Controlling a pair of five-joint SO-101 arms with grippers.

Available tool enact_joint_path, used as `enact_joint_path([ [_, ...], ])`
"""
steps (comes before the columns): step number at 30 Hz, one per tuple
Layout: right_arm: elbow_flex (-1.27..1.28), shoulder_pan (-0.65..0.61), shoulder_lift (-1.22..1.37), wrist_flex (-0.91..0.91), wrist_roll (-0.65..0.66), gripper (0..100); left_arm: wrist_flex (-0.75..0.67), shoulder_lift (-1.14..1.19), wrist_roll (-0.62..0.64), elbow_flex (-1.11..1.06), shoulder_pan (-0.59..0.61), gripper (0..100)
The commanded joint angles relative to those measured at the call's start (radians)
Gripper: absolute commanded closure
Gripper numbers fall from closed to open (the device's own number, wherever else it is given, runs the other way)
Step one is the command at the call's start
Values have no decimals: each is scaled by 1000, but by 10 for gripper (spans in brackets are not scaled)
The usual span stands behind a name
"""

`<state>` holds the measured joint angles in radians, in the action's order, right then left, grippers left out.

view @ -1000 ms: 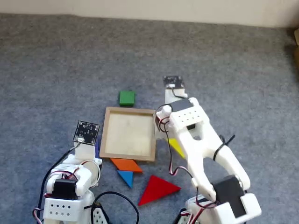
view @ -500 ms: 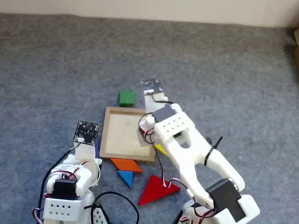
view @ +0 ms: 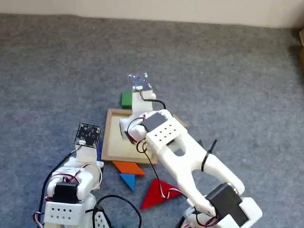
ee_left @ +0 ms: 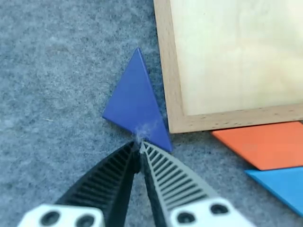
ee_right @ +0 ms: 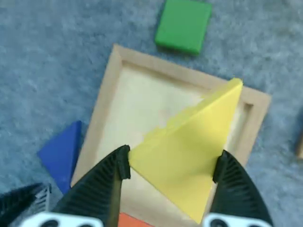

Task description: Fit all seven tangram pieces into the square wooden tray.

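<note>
My right gripper (ee_right: 173,158) is shut on a yellow triangle (ee_right: 189,151), held tilted above the square wooden tray (ee_right: 102,99). In the high view the right arm (view: 164,135) reaches across the tray (view: 105,137) and hides the triangle. The tray floor is bare wood. My left gripper (ee_left: 139,146) is shut, its tips touching one corner of a dark blue triangle (ee_left: 135,106) that lies flat against the tray's outer rim (ee_left: 165,71). A green square (view: 126,99) lies just beyond the tray's far edge.
An orange parallelogram (view: 128,167), a light blue triangle (view: 128,180) and a red triangle (view: 159,192) lie on the grey carpet in front of the tray. A brownish edge (view: 180,121) shows by the tray's right rim. The carpet is open farther back and to both sides.
The right arm has swung left, from beside the tray's right rim to over the tray, carrying the yellow triangle. The left arm has stayed still.
</note>
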<state>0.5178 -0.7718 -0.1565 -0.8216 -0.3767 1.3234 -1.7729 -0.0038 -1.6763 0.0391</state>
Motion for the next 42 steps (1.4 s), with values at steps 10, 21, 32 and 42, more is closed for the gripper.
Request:
enact_joint_path([
  [10, -27, 21, 128, 33, -52, 840, 3, -41, -5, -21, -7, 995],
  [21, -27, 54, 136, -59, -34, 834, 3, -41, -5, -21, -7, 995],
  [32, -44, 54, 128, -209, -31, 642, 3, -41, -5, -21, -7, 995],
  [42, -171, 85, 128, -325, 124, 642, 3, -41, -5, -21, -7, 995],
])
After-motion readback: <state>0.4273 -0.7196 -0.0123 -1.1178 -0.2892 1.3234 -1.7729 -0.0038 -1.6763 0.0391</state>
